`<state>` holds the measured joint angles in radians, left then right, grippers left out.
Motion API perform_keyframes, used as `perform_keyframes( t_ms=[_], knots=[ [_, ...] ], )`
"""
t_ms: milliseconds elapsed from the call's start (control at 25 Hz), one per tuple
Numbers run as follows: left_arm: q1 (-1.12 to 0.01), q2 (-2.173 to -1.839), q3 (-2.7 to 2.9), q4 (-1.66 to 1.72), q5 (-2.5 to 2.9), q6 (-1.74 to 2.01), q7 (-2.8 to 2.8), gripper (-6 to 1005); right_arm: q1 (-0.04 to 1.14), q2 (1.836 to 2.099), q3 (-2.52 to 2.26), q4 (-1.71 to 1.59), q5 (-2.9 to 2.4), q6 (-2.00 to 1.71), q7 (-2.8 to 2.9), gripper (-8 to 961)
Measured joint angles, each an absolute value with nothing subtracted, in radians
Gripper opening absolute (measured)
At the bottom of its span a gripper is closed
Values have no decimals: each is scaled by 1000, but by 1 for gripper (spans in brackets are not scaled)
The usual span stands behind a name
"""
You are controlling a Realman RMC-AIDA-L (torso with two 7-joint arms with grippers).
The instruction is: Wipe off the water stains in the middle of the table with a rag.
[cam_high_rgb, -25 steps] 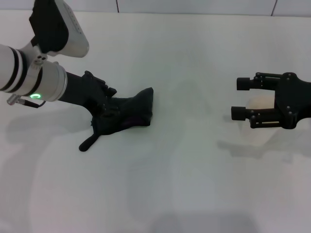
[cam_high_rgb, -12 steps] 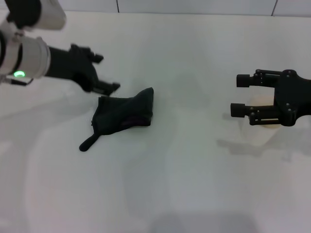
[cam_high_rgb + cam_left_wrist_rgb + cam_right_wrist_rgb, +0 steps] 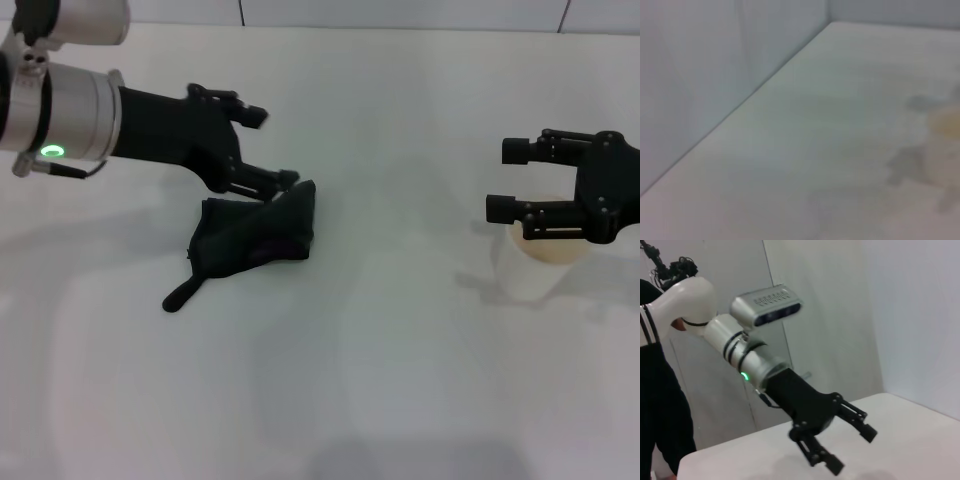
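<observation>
The dark green-black rag (image 3: 255, 235) lies crumpled on the white table (image 3: 380, 380), left of the middle, with its loop tab (image 3: 180, 296) pointing toward the front left. My left gripper (image 3: 270, 148) is open and empty. It hovers at the rag's far edge, with its lower finger (image 3: 280, 180) close to the rag's raised corner. It also shows in the right wrist view (image 3: 852, 451), open. My right gripper (image 3: 508, 180) is open at the right, over a cup. No orange-brown water stain shows on the table.
A white cup (image 3: 540, 265) with a pale orange inside stands under my right gripper. It shows blurred in the left wrist view (image 3: 945, 145). A wall runs along the table's far edge (image 3: 400, 25).
My left gripper let go of the rag, then rose, and now hovers over the rag's far edge. My right gripper shifted slightly right, so more of the cup shows.
</observation>
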<state>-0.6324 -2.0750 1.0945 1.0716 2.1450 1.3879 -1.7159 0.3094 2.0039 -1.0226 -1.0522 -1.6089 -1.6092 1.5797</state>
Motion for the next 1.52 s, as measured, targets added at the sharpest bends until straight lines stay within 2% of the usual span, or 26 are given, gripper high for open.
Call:
perform_keyframes(
  t_ms=[280,640,1520],
  knots=[
    [-569,-2074,1068,1152,2101,1512,-1707,887,320,1992,-1024,-1060,-1650,-1626,1581,830],
    [-512,-2070,963,1194,2060,1654,-1671,887,319,1998,-1020,-1061,-1661,-1626,1582,864],
    [-485,-2066,949,1190,2081,1778,-1645,887,312,1996,-982,-1080,-1712,-1624,1575,859]
  ],
)
